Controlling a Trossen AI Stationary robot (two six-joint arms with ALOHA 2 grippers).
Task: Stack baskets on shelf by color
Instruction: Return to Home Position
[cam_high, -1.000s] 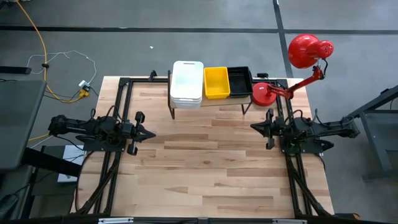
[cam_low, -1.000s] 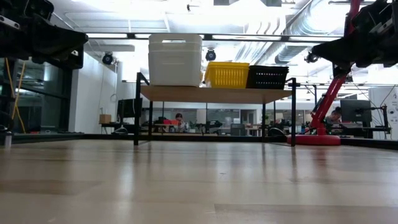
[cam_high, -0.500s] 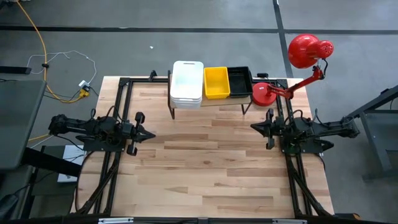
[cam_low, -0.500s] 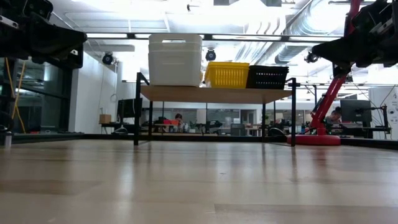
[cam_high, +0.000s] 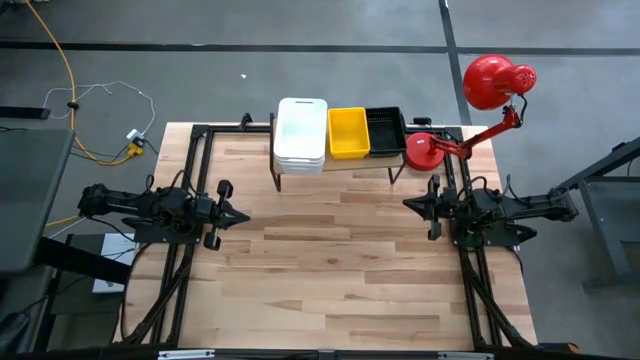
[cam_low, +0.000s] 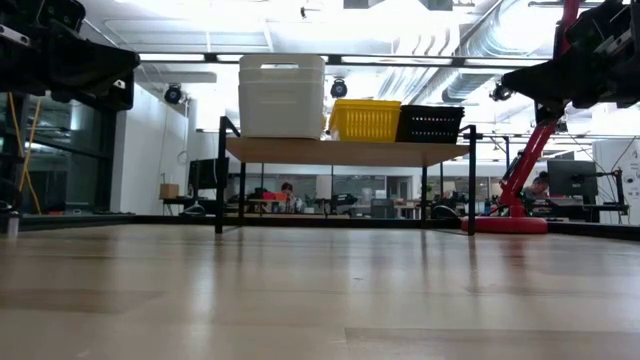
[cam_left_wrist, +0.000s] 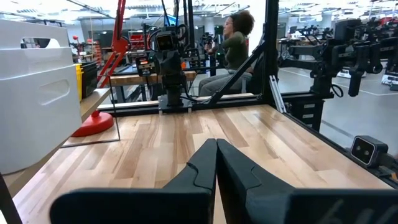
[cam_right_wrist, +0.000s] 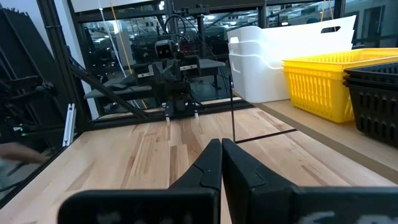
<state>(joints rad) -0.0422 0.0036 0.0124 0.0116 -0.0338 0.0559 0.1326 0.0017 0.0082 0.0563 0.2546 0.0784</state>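
Observation:
The shelf (cam_low: 345, 151) stands at the table's far edge on thin black legs. On its top rest a stack of white baskets (cam_high: 300, 133) at the left, a yellow basket (cam_high: 348, 132) in the middle and a black basket (cam_high: 386, 131) at the right. My left gripper (cam_high: 243, 215) hangs shut over the table's left side, pointing level toward the right. My right gripper (cam_high: 408, 203) hangs shut over the right side, pointing left. Both are well short of the shelf and hold nothing.
A red lamp stands with its round base (cam_high: 421, 151) on the table just right of the shelf, its head (cam_high: 493, 80) beyond the far right corner. Bare wooden table (cam_high: 340, 270) lies between the arms. A seated person (cam_left_wrist: 233, 50) shows beyond the table.

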